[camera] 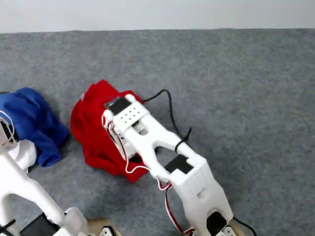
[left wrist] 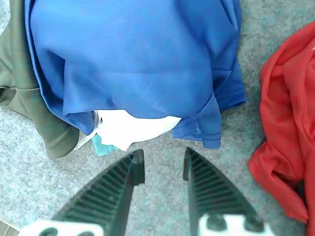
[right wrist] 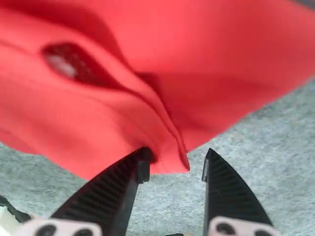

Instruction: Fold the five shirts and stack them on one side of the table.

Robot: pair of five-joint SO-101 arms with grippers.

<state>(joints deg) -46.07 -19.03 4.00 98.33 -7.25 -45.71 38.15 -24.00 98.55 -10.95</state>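
We are holding the right pincer (right wrist: 172, 164) open astride the red shirt (right wrist: 147, 73) hem, ready to lift it for folding, and the left pincer (left wrist: 162, 164) open and empty beside the blue shirt (left wrist: 138, 59) at nine o'clock.

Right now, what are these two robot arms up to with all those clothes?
They are set to fold shirts. The right gripper is open at the edge of a crumpled red shirt on the grey table, with a fold of cloth between its fingers but not clamped. The left gripper, also open, hangs over the table beside a blue shirt that lies on an olive shirt and a white cloth. Nothing looks neatly folded yet.
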